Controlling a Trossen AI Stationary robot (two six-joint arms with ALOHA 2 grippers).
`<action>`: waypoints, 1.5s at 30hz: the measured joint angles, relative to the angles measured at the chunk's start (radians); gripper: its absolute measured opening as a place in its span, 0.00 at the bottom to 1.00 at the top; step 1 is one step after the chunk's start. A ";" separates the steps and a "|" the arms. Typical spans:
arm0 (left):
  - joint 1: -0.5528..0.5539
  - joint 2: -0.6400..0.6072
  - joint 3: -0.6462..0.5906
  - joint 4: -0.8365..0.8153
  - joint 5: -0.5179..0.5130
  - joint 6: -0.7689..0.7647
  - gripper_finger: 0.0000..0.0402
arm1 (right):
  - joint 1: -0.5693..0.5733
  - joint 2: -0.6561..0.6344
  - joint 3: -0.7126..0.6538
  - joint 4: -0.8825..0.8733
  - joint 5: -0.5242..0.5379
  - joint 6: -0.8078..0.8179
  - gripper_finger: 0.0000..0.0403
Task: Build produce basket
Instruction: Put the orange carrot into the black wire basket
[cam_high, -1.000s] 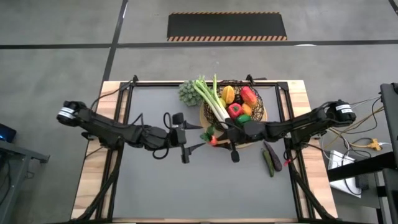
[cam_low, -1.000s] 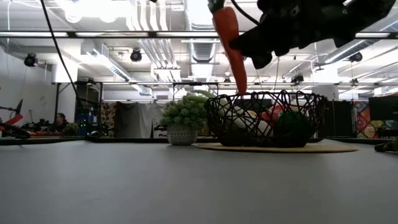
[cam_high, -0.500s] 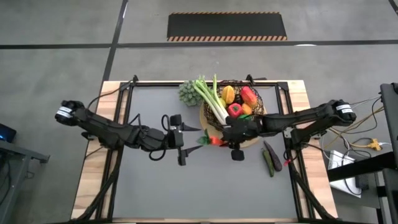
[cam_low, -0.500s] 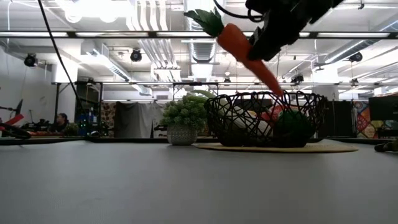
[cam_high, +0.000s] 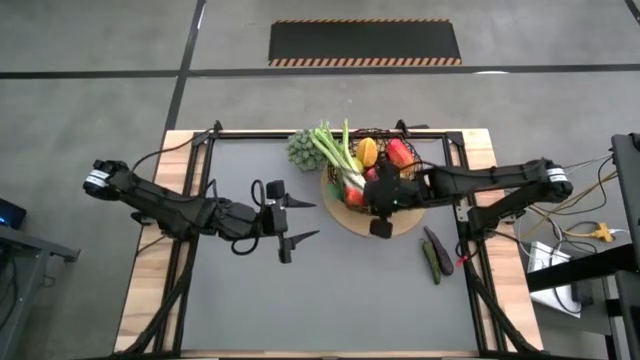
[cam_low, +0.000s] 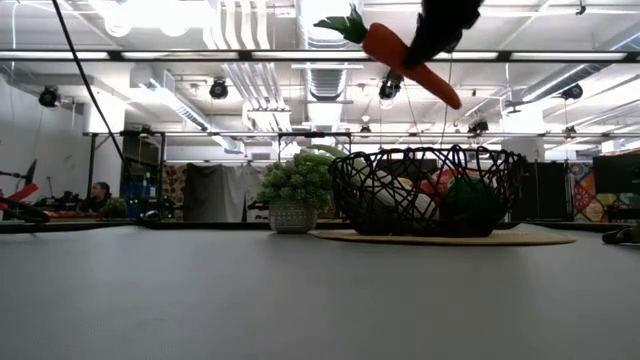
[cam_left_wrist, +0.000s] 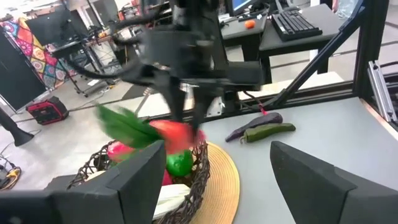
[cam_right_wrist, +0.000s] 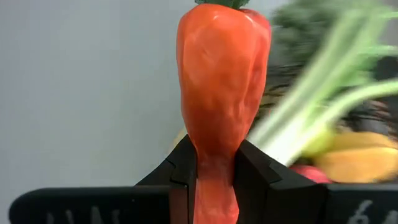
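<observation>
An orange carrot (cam_low: 395, 52) with a green top hangs in my right gripper (cam_right_wrist: 217, 180) above the dark wire basket (cam_low: 430, 190). The gripper is shut on it. The basket stands on a tan round mat (cam_high: 352, 220) and holds a green-white leek (cam_high: 335, 155) and red, yellow, orange and green pieces. A dark purple piece (cam_high: 440, 248) and a green one (cam_high: 430, 258) lie on the table right of the mat. My left gripper (cam_high: 287, 222) is open, left of the basket, above bare table. My right gripper pinches the carrot between its two fingers (cam_right_wrist: 183, 168) on the tapered half (cam_right_wrist: 214, 165), the thick leafy end pointing away from the wrist. The carrot is lifted clear above the basket's near-left rim. It is slanted, leafy end higher and thin tip (cam_low: 452, 100) lower.
A small potted green plant (cam_high: 300, 148) stands at the far edge, left of the basket. A dark frame runs around the grey table top. Bare grey surface lies across the near half (cam_high: 330, 300) and the left half of the table.
My right gripper has carried the carrot up and toward the far edge, from beside the mat's near-left side to over the basket. The carrot has tipped from hanging tip-down to a slant. My left gripper has drawn back a little toward the left edge.
</observation>
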 joint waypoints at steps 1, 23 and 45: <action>-0.001 0.000 0.000 0.000 0.000 0.000 0.67 | -0.010 0.000 0.012 -0.006 0.034 0.012 0.16; -0.023 0.000 -0.002 -0.062 -0.003 -0.002 0.67 | -0.208 -0.008 -0.353 0.980 0.416 -0.064 0.15; -0.030 0.000 -0.006 -0.068 -0.002 -0.003 0.67 | -0.386 -0.006 -0.630 1.156 0.793 0.291 0.15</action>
